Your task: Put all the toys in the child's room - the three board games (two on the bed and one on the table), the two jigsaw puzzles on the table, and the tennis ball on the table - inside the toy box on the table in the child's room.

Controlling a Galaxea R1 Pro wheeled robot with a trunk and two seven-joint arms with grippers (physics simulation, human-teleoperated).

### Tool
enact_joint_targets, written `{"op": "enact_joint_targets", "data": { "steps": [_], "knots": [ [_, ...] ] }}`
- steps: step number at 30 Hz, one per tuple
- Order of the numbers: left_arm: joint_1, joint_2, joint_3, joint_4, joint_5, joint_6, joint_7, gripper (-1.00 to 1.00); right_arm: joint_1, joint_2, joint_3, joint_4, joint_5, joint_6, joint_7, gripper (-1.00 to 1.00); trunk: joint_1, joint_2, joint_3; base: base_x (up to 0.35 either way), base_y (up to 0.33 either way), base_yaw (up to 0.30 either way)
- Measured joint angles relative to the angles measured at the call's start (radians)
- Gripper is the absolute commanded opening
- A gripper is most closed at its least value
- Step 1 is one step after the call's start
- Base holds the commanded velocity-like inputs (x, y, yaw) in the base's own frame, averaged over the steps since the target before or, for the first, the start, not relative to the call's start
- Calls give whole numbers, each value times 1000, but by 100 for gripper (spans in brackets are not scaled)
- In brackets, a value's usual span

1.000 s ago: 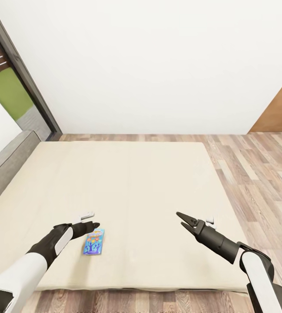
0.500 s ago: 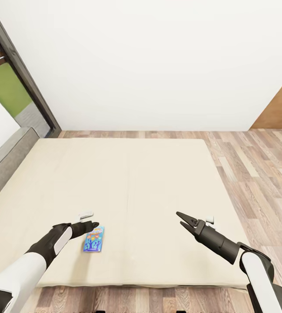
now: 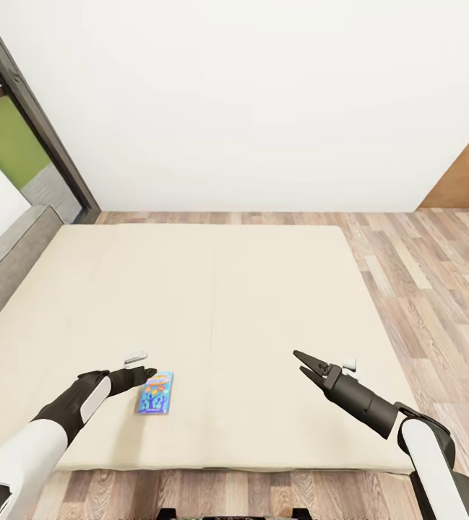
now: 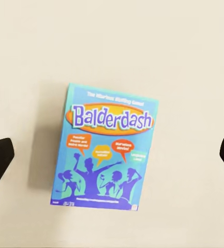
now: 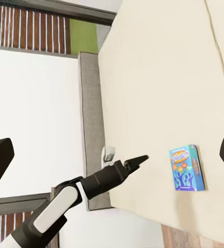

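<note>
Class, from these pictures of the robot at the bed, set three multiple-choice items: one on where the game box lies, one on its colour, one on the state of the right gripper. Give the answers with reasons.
1. Where does the Balderdash box lie?
A. flat on the bed, near its front edge
B. on the wood floor
C. propped upright against the headboard

2. What is the box's main colour?
A. red
B. blue
C. white

3. How is the right gripper?
A. shut on the box
B. shut and empty
C. open and empty

Answers:
1 A: the head view shows it flat on the beige mattress, just beside the left gripper.
2 B: the left wrist view shows a blue cover with an orange title oval.
3 C: its fingers are spread over bare mattress, far from the box.
</note>
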Motion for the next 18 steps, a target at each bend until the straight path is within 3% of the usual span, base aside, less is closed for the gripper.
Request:
{"op": "enact_joint_targets", "data": {
  "steps": [4,16,18],
  "knots": [
    [-1,9,4,-1,4,1,-4,100,1,1,6,0,-1,-2,0,100,0,0,-7,0,0,0],
    [-33,-6,2,-2,1,4,-3,100,1,6,42,0,0,-3,3,100,0,0,-26,0,0,0],
    [-34,-9,2,-2,1,5,-2,100,0,13,62,0,0,-3,8,100,0,0,-29,0,0,0]
  ]
}}
